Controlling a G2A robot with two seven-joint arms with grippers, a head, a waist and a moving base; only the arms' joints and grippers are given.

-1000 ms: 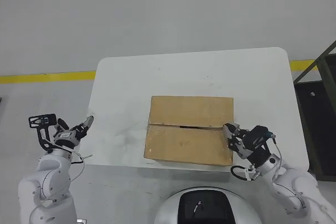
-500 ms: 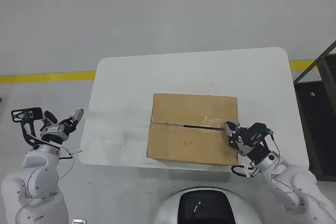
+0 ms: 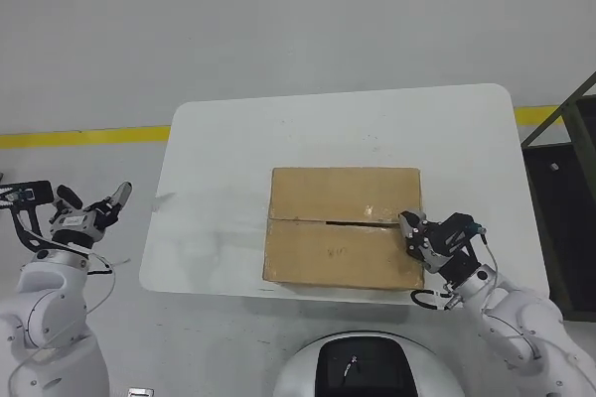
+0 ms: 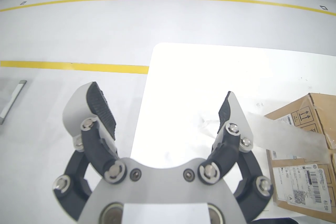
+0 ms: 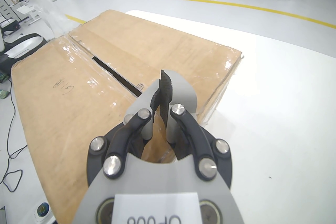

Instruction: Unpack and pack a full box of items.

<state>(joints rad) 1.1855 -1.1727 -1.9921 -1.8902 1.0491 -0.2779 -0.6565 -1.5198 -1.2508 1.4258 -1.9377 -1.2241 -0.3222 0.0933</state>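
Observation:
A closed cardboard box (image 3: 343, 238) lies on the white table (image 3: 377, 129), with a dark slit along its top seam (image 5: 113, 72). My left gripper (image 3: 119, 191) hangs off the table's left side, open (image 4: 162, 107). A strip of clear tape (image 4: 286, 130) stretches from one of its fingers (image 4: 228, 112) to the box (image 4: 302, 156). My right gripper (image 3: 409, 222) is shut (image 5: 164, 86) and rests on the box top at the right end of the seam. Nothing shows between its fingers.
A dark metal rack (image 3: 576, 169) stands off the table's right side. A yellow line (image 3: 70, 136) runs along the floor to the left. Bare table surface surrounds the box, with most room at the back and left.
My left gripper has drawn back leftward, off the table, trailing the tape strip. The box has shifted slightly to the right. My right gripper has stayed at the seam's end.

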